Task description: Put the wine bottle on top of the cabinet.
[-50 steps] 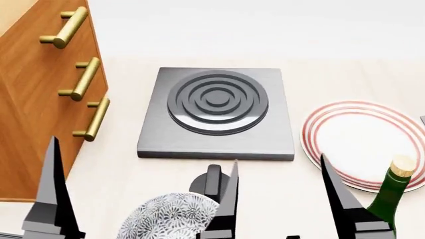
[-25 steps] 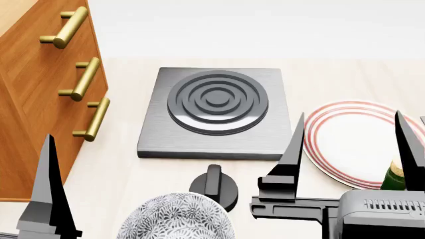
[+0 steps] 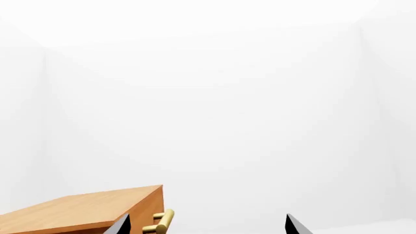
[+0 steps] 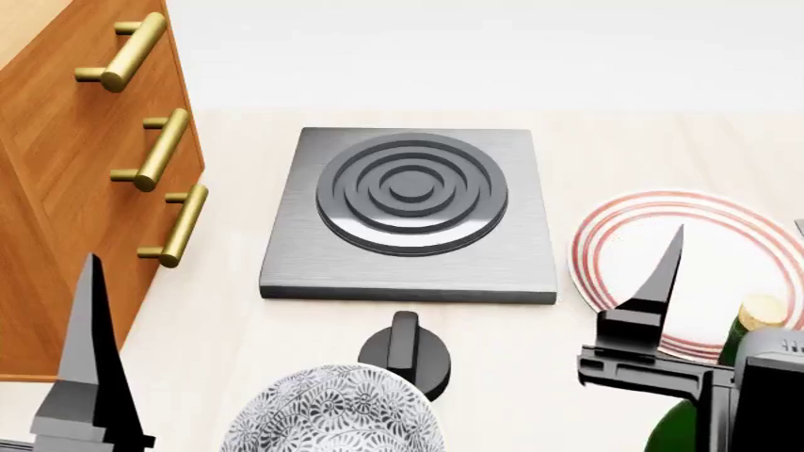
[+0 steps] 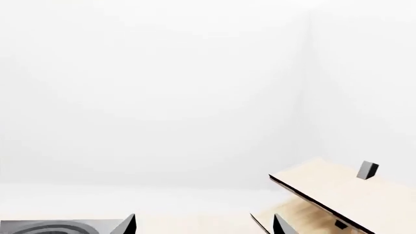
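Wine bottle standing upright at roughly 4 o'clock in the head view, on the desk just beside the striped plate, only its cork, neck and a patch of shoulder visible past the right hand. Judged heavy, rigid, smooth and breakable glass, tall and easy to tip; best taken around the wide body below the shoulder, not the slim neck.

Right hand spread wide, empty, one finger visible near the neck. Left hand also spread wide, empty, low at 8 o'clock in the head view. Cabinet at 9 o'clock, top bare in the left wrist view.

Since half a second ago: right hand shifted rightward and lower, now at the bottle; left hand unmoved.
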You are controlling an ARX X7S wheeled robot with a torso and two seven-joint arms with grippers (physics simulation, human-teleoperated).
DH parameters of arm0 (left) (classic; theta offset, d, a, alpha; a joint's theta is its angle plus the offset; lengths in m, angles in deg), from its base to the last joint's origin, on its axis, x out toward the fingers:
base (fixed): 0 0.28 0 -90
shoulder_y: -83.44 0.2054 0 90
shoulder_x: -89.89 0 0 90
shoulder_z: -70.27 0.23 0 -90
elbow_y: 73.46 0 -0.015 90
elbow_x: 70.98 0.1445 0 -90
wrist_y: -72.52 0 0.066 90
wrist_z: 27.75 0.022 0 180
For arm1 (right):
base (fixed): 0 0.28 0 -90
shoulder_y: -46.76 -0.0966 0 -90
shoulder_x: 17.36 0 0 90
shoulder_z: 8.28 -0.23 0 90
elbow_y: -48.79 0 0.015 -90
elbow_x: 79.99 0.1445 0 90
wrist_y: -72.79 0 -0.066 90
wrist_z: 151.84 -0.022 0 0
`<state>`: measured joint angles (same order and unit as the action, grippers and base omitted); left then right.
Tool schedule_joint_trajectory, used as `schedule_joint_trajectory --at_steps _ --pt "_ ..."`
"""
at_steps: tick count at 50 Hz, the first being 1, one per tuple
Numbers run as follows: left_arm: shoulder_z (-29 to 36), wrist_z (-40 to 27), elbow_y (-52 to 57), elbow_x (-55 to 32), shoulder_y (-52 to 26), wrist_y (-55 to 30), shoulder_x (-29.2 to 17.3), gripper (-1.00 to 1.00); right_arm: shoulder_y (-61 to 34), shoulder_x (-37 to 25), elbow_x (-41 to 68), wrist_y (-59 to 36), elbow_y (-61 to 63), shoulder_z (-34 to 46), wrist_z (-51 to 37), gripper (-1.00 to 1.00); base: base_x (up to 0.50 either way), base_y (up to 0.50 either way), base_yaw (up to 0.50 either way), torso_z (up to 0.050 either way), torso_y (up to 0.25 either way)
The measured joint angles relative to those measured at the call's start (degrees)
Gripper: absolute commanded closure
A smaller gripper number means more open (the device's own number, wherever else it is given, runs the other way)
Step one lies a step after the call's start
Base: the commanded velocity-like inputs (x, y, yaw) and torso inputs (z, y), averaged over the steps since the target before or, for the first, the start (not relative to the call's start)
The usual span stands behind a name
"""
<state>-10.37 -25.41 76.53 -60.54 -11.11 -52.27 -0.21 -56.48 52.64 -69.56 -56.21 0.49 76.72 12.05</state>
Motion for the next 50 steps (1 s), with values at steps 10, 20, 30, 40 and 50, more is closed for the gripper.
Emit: schedule_joint_trajectory --at_steps 10,20,30,40,50 --pt "-0.31 -0.01 0.00 -0.18 0.12 0.20 0.00 -1.00 1.97 0.70 -0.62 4.72 -5.54 -0.29 -0.01 -1.00 0.00 0.00 0.00 0.000 0.000" --pt "-0.33 -0.06 0.00 -0.15 0.29 0.25 0.00 -1.00 3.94 1.15 -0.74 8.05 -9.25 -1.01 -0.09 -1.00 0.00 0.00 0.00 0.000 0.000" --pt "-0.37 -0.04 0.00 -0.16 0.45 0.35 0.00 -1.00 5.72 1.80 -0.91 11.29 -12.40 -1.22 -0.22 -1.00 0.00 0.00 0.00 0.000 0.000" --pt "-0.26 -0.05 0.00 -0.10 0.56 0.34 0.00 -1.00 6.30 2.19 -1.00 13.26 -14.41 -0.96 -0.30 -1.00 0.00 0.00 0.00 0.000 0.000" --pt "-0.07 -0.13 0.00 0.00 0.60 0.29 0.00 -1.00 6.40 2.70 0.66 14.49 -14.66 -1.09 0.10 1.00 0.00 0.00 0.00 0.000 0.000"
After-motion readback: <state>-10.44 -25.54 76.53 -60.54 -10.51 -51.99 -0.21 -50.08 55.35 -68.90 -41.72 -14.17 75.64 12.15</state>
